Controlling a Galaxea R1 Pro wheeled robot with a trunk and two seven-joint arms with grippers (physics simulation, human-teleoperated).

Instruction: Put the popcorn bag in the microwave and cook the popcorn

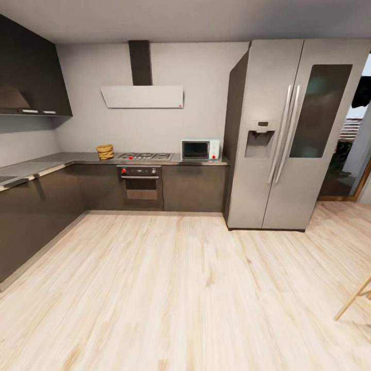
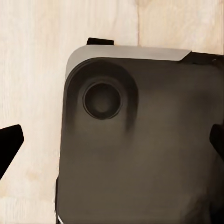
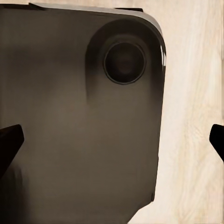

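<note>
Both my jaws hang apart and empty over the robot's dark base [image 2: 140,163]. The popcorn bag [image 1: 105,151] sits on the counter [image 1: 77,157] left of the hob [image 1: 144,155]; the microwave [image 1: 200,149] is right of it. I'd drive straight toward the hob, stopping within reach of both.

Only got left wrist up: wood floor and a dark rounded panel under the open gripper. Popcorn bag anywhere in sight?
Observer: Yes, in the head view. The popcorn bag stands on the countertop, left of the gas hob, far across the wood floor.
Operator: Microwave?
Observer: The microwave sits on the same countertop, right of the hob and beside the fridge. Its door looks shut.
Operator: Right gripper?
Observer: The right gripper is open with nothing between its fingers, above a dark rounded panel like yours.
</note>
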